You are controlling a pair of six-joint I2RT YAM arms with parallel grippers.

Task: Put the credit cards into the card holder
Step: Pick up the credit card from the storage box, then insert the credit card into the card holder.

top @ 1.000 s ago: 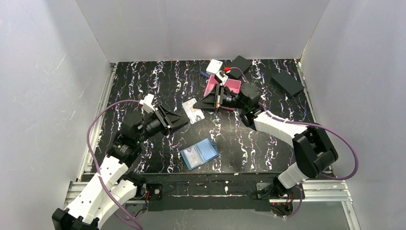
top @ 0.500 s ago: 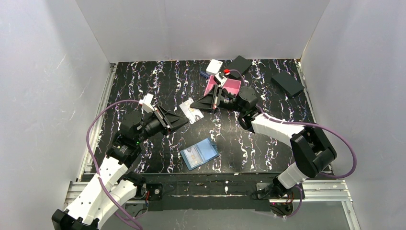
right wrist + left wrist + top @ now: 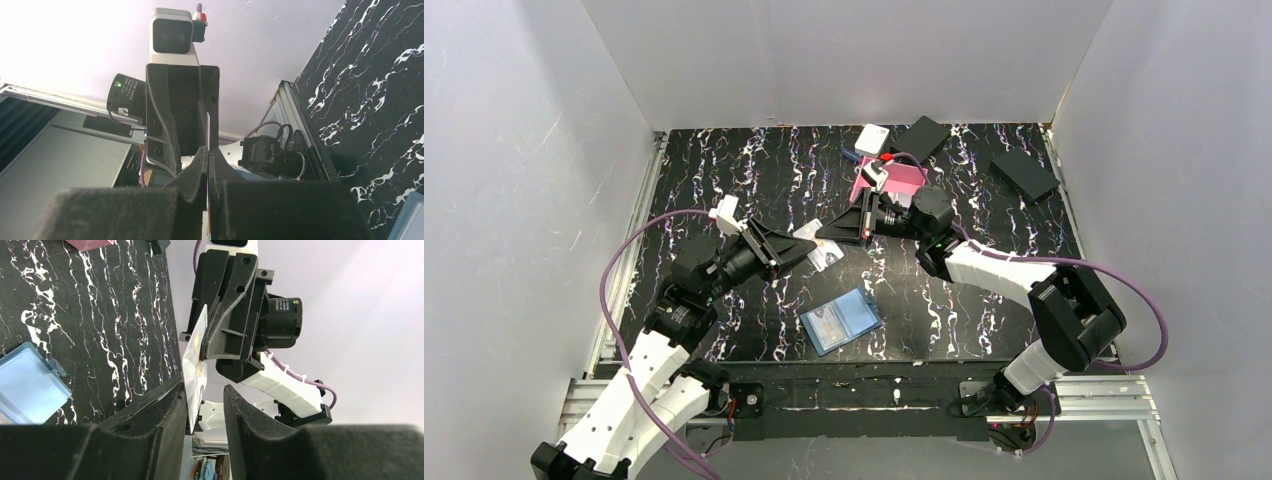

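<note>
Swung leftward, my right pincer (image 3: 826, 239) feeds its pinched thin pale rectangular card (image 3: 194, 362) into my half-open left pincer (image 3: 205, 388) for handover.

Left tool (image 3: 808, 249), right tool (image 3: 826, 238) meet at credit card (image 3: 830, 256); card holder (image 3: 842, 322) lies open, apart, toward arm bases.

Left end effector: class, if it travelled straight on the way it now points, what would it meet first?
The credit card pinched by the right end effector, its edge apparently between the open fingers of the left end effector. Just beyond comes the right end effector itself; depth is uncertain.
</note>
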